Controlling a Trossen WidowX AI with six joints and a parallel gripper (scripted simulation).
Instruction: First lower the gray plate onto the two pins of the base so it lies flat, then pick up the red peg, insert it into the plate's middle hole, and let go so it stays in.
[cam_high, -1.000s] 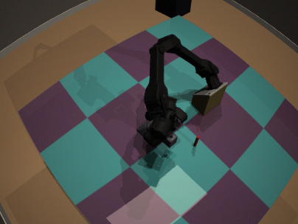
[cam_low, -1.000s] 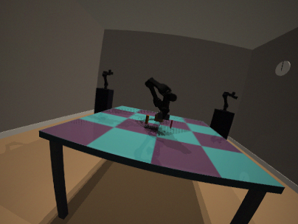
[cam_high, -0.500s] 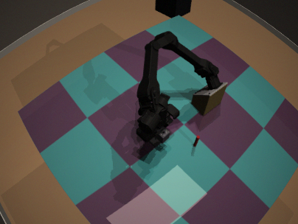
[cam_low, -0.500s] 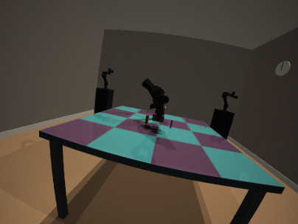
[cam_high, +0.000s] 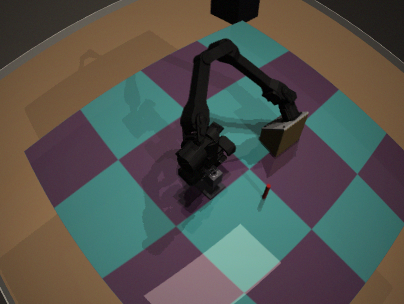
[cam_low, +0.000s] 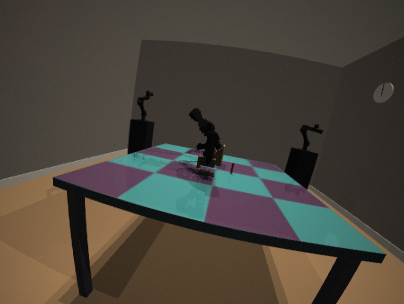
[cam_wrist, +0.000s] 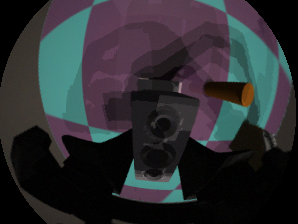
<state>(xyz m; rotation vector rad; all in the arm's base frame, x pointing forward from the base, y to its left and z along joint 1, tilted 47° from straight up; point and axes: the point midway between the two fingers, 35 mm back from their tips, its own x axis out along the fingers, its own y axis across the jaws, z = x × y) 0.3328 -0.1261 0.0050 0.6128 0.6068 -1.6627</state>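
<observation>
My gripper (cam_high: 212, 171) (cam_wrist: 157, 129) is shut on the gray plate (cam_high: 215, 175) (cam_wrist: 176, 105). The plate's holed face shows between the dark fingers in the wrist view. The base (cam_wrist: 160, 87) is mostly hidden; a gray strip of it shows past the plate's far edge. Its pins and the gap between plate and base cannot be made out. The red peg (cam_high: 267, 191) (cam_low: 232, 168) stands upright on the table, to the right of the gripper in the top and exterior views and apart from it.
An orange cylinder (cam_low: 199, 166) (cam_wrist: 227, 93) stands close to the base, on the right in the wrist view. A tan board (cam_high: 284, 137) (cam_low: 220, 156) leans farther back, at the arm's shoulder end in the top view. The checkered table (cam_high: 345, 200) (cam_low: 250, 212) carries everything.
</observation>
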